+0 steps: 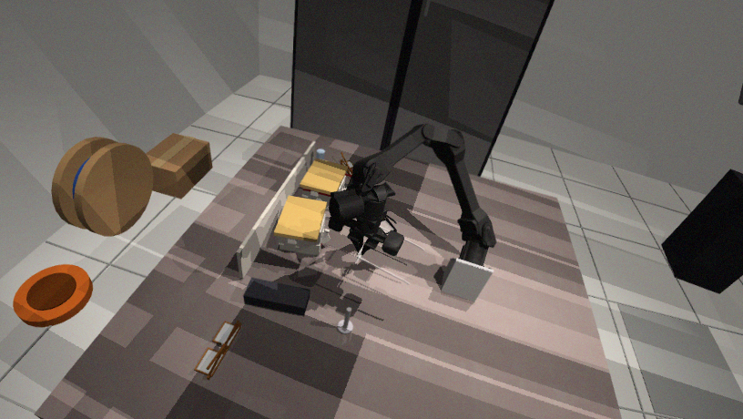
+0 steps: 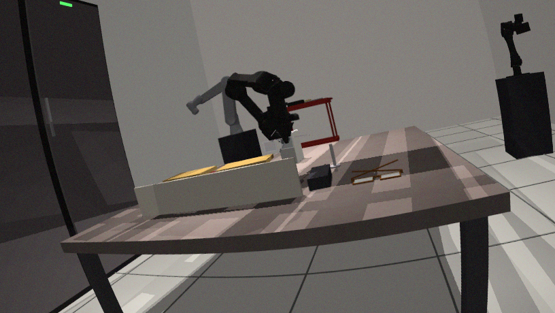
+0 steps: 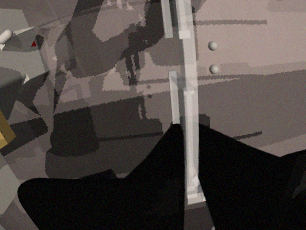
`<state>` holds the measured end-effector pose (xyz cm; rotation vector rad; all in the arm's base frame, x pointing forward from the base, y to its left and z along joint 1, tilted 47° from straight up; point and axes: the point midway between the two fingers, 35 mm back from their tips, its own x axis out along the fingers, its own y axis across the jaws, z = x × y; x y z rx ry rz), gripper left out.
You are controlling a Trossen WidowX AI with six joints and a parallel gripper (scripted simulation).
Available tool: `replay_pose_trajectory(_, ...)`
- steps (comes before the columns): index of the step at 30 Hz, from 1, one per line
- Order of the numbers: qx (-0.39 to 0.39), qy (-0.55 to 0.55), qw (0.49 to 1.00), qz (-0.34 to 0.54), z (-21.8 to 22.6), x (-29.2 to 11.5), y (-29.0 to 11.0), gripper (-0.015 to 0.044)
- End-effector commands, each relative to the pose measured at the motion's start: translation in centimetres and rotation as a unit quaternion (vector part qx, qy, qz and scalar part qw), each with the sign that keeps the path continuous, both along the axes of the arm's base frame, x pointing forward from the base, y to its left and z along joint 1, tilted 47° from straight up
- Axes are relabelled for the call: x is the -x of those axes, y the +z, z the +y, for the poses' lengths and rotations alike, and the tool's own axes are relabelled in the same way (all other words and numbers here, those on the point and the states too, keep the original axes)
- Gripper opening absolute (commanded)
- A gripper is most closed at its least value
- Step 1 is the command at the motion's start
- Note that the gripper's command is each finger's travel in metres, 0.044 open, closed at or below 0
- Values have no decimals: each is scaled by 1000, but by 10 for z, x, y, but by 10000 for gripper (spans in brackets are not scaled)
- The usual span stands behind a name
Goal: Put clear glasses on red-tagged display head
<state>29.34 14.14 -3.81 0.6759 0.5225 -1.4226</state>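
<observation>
My gripper (image 1: pixel 362 249) (image 2: pixel 286 139) (image 3: pixel 184 131) is shut on the front frame of the clear glasses (image 1: pixel 359 257) (image 3: pixel 190 107). They are held above the table, with thin temples reaching right toward the arm's base in the top view. The gripper is to the right of the near display head (image 1: pixel 300 220), which has yellow hair. The far display head (image 1: pixel 323 176) has a red strip (image 1: pixel 315 193) at its side; I cannot tell whether it is the tag. The arm hides part of the far head's front.
A pale wall (image 1: pixel 259 229) (image 2: pixel 225 190) stands behind the heads. A dark block (image 1: pixel 277 296) (image 2: pixel 320 177), a small round-based stand (image 1: pixel 345 326) (image 2: pixel 332 155) and brown glasses (image 1: pixel 223 346) lie toward the near side. Another brown pair (image 1: pixel 344 162) is beside the far head, near a blue cup (image 1: pixel 320 154).
</observation>
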Motion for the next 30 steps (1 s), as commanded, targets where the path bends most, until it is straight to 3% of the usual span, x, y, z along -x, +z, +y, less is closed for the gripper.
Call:
replay_pose_trajectory(1, -4, 10, 1000, 22, -3, -2, 5, 0)
replay_pose_trajectory(15, -40, 135, 978, 156, -20, -13, 41, 0)
replay_pose_trajectory(30, -74, 284, 917, 270, -42, -19, 78, 0)
